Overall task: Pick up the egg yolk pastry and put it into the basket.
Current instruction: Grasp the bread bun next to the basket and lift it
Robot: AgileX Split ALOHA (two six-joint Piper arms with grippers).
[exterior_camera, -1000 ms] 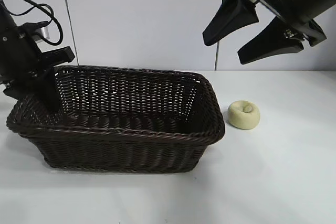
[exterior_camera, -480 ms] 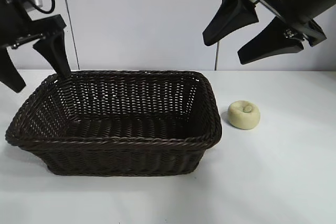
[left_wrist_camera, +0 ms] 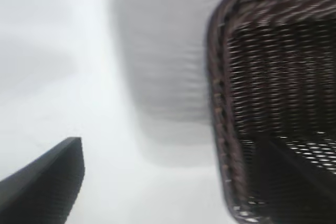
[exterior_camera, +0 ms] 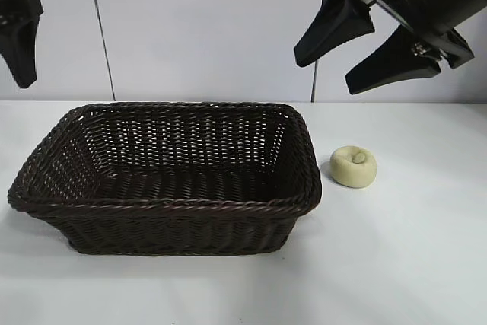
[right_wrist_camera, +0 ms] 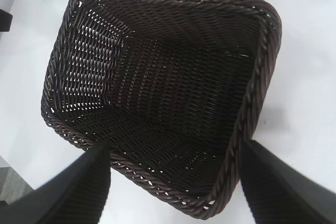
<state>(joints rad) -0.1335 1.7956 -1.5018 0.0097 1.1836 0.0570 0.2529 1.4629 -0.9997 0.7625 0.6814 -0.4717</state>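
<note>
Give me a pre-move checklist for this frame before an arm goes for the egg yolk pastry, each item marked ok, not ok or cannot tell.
1. Egg yolk pastry free on the table, beside the basket's right end, nothing on it: ok.
2. Basket interior holds nothing, room for the pastry: ok.
3. Right gripper open and holding nothing, high above the pastry: ok.
4. Left gripper clear of the basket, raised above its left end: ok.
5. Left gripper open or shut: cannot tell.
6. Pastry already in the basket: not ok, it lies outside.
</note>
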